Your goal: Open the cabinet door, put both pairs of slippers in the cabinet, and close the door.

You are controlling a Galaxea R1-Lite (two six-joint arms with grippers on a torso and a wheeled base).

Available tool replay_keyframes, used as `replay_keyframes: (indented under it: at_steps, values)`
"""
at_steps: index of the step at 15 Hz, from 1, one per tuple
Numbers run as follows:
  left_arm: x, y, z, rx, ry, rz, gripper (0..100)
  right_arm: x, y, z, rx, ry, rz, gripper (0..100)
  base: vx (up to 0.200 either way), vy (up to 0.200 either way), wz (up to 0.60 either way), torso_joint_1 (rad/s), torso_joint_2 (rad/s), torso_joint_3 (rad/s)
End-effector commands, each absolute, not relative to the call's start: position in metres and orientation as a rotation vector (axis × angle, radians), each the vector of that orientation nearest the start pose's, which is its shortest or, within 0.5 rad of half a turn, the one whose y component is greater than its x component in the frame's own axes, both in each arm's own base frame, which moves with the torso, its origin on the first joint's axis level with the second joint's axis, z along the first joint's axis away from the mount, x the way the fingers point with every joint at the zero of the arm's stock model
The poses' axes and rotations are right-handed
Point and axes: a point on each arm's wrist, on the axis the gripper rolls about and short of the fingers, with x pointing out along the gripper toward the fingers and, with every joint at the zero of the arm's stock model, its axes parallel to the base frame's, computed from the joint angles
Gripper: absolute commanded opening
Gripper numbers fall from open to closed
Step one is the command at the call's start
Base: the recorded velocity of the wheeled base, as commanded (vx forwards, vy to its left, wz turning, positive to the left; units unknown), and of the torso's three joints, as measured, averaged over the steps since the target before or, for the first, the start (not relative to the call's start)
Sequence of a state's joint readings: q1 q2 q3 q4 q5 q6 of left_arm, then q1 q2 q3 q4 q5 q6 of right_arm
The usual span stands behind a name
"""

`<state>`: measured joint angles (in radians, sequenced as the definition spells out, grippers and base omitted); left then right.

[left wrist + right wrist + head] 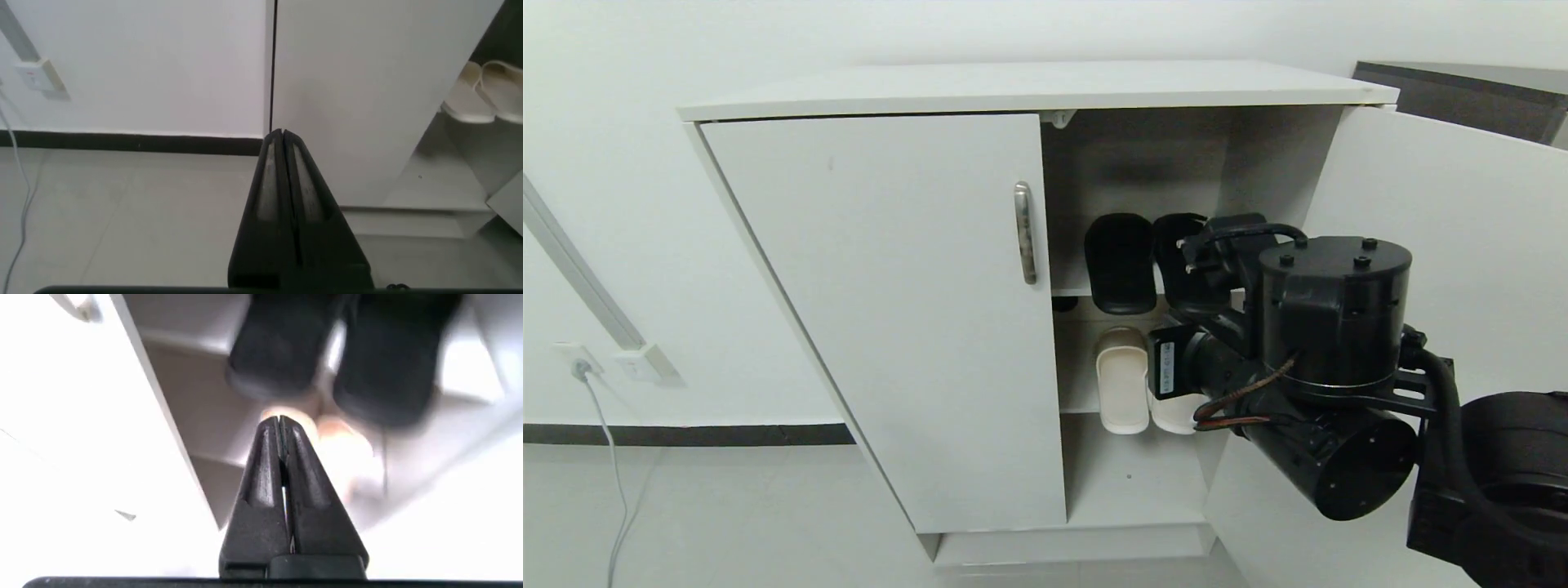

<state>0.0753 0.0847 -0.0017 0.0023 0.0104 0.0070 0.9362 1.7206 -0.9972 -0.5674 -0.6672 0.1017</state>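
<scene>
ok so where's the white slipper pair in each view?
Head view: white slippers on the shelf below the black slippers.
Left wrist view: white slippers on their shelf, past the edge of the closed door.
Right wrist view: pale blur beyond the right gripper, under the black slippers.
Shared landmark: the closed door.

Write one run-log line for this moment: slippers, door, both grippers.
black slippers: upper shelf | white slippers: shelf below | right door: open | right gripper: shut, empty | left gripper: shut, empty
</scene>
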Motion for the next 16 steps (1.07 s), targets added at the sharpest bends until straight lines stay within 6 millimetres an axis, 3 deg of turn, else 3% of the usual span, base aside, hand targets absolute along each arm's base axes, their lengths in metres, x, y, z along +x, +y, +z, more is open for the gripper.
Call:
replay_keyframes:
  at_steps: [1,6,12,16]
  values:
    - [-0.016,-0.001,0.077,0.005,0.086,0.086,0,0.201,0.25,0.218,-0.017,0.136,0.267,0,-0.2,0.0,0.0,0.002,0.01,0.002]
    - [-0.016,-0.001,0.077,0.002,0.086,0.086,0,0.198,0.25,0.21,0.059,0.171,0.285,0,-0.2,0.0,0.0,0.001,0.0,0.003]
    - [-0.016,-0.001,0.077,0.003,0.086,0.084,0,0.193,0.243,0.194,0.029,0.217,0.287,0,-0.2,0.0,0.0,0.002,0.0,0.006]
    - [-0.016,-0.001,0.077,0.003,0.086,0.084,0,0.194,0.24,0.191,0.034,0.219,0.312,0,0.0,0.0,0.0,0.0,0.0,0.0]
